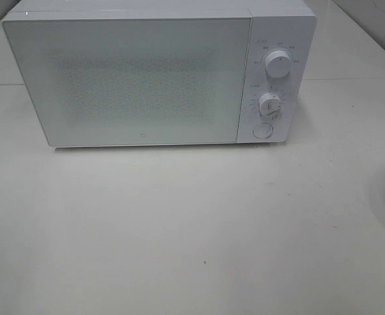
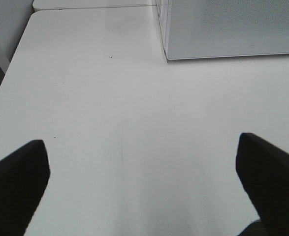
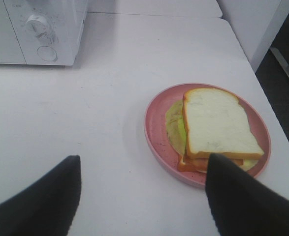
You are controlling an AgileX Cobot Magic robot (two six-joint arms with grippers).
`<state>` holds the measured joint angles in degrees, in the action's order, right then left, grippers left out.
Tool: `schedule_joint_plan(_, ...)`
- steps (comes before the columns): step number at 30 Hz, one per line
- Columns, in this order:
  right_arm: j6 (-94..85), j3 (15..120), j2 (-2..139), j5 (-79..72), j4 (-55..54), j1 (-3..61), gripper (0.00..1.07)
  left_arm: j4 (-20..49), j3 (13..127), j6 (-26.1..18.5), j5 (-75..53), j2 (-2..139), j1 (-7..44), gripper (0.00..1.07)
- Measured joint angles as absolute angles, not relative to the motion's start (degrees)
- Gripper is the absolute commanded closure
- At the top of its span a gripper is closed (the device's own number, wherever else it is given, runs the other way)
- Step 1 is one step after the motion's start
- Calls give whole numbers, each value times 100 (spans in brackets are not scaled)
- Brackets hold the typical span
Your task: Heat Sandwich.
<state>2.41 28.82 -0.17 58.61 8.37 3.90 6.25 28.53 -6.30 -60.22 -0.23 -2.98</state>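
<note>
White table [image 1: 179, 230], closed microwave [image 1: 146, 79], sandwich [image 3: 218, 125] only in right wrist view

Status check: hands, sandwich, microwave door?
Left hand open, empty. Right hand open, empty, above the table near the sandwich on its pink plate. Microwave door shut.

a white microwave [image 1: 146, 75] stands at the back of a white desk [image 1: 179, 230], its wide frosted door [image 1: 126, 79] shut. on the panel to the right of the door sit two round white knobs, an upper knob [image 1: 279, 64] and a lower knob [image 1: 270, 104], with a round button [image 1: 262, 130] just below them. a round pink plate [image 3: 156, 132] rests on the desk, well apart from the microwave, toward the desk's right edge; only a sliver of its rim shows in the high view.
</note>
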Motion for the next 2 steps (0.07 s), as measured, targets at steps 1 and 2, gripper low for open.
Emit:
schedule_joint_plan(1,241,2882,-17,5861,837,390,39,625,2853,-630,-6022,-23,-298,9)
schedule_joint_plan(2,241,2882,-17,5861,837,390,39,625,2853,-630,-6022,-23,-298,9)
